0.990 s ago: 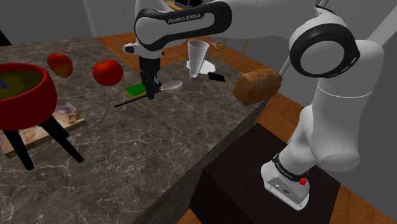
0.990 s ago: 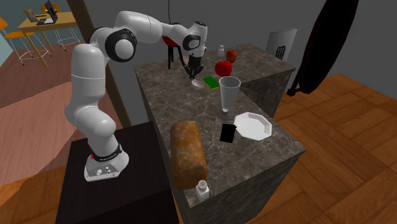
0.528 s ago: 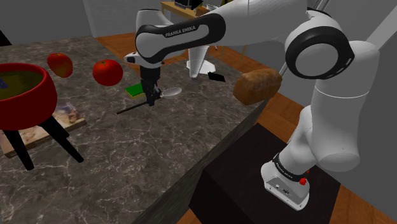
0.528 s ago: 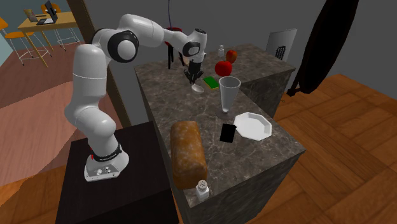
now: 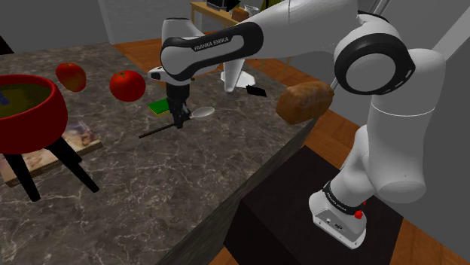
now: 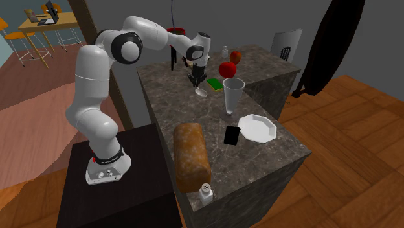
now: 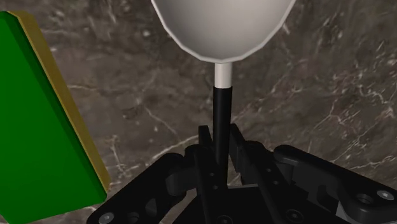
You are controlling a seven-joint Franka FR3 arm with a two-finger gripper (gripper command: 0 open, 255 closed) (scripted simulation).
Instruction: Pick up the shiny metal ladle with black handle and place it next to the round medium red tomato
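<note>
A white robot arm reaches over a dark marble countertop toward the upper middle of the shoulder view. Its black two-finger gripper points straight down and is clamped on the thin black handle of a shiny metal ladle. The hold is close to the rounded bowl, which sticks out to the right of the gripper, while the long handle trails down and to the left. In the wrist view, the gripper presses its fingers against both sides of the handle, and the ladle shows its pale bowl just past the fingertips. The ladle seems to sit level just above the stone, but contact is hard to judge. A round red tomato rests up and to the left of the gripper. A flat green block lies between the tomato and the ladle. In the second exterior view, gripper, ladle and tomato cluster at the upper middle.
</note>
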